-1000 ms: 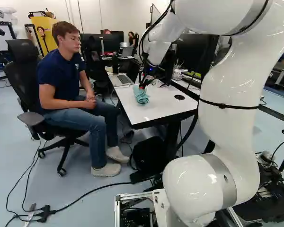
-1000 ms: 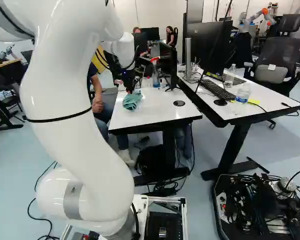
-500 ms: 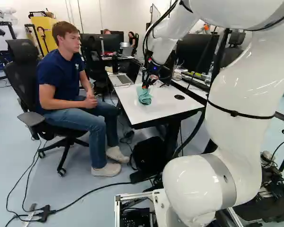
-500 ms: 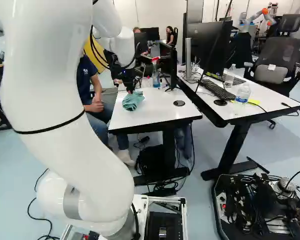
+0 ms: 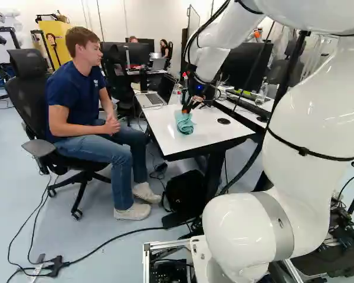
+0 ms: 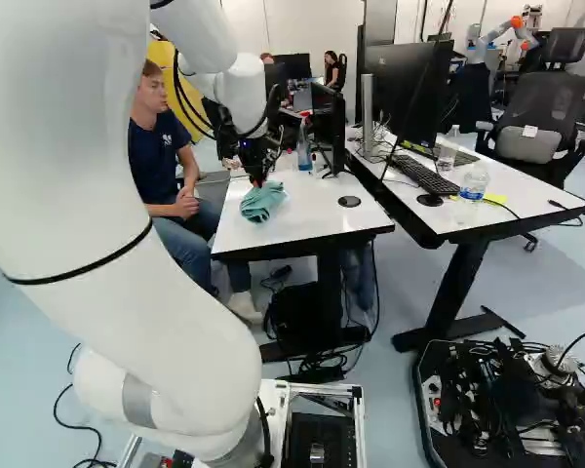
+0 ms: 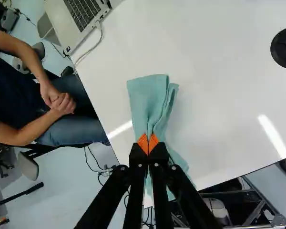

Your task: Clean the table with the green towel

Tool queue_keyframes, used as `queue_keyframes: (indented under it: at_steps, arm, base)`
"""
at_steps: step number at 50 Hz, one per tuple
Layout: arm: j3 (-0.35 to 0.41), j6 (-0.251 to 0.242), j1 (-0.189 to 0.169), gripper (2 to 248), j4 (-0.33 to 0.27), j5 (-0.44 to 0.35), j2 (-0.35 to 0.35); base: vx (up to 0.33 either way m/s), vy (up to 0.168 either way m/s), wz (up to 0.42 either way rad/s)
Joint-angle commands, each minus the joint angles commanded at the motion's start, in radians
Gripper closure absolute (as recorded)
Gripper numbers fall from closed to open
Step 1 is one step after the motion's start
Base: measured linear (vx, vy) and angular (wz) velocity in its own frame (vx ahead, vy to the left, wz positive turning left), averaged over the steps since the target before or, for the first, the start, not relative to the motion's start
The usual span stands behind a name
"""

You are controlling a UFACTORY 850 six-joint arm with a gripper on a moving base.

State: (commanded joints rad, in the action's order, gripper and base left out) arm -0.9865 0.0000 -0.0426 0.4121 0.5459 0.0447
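Observation:
My gripper (image 5: 187, 108) is over the white table (image 5: 203, 137) in the left base view, its fingers at the top of the bunched green towel (image 5: 184, 124). The right base view shows the same towel (image 6: 262, 201) lying on the tabletop, left of the round black grommet. Seen from the wrist, the gripper (image 7: 148, 143) has its orange-padded tips pinched together on a fold of the towel (image 7: 150, 100). Cloth is gathered in folds ahead of the tips and also runs beneath the fingers, which partly hide it.
A seated person (image 5: 76, 112) is close beside the table's left edge. An open laptop (image 5: 150, 99), a spray bottle (image 6: 304, 144) and a monitor (image 6: 330, 127) stand at its far end. A second desk (image 6: 507, 202) with a keyboard and bottles adjoins on the right. Another robot (image 6: 497, 37) stands far back.
The arm has swung, carrying the gripped towel a short way across the tabletop, rightward and slightly nearer in the left base view. The base has stayed put.

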Motion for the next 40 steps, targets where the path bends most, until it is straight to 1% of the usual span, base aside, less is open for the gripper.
queue_keyframes:
  at_steps: [15, 29, 40]
  arm:
    - [0.035, 0.000, -0.021, 229, 0.000, -0.015, -0.034]
    - [0.038, 0.000, -0.024, 229, 0.000, -0.050, -0.037]
    - [0.038, 0.000, -0.024, 229, 0.000, -0.057, -0.037]
  base:
    - [0.000, 0.000, 0.000]
    - [0.000, 0.000, 0.000]
    - [0.000, 0.000, 0.000]
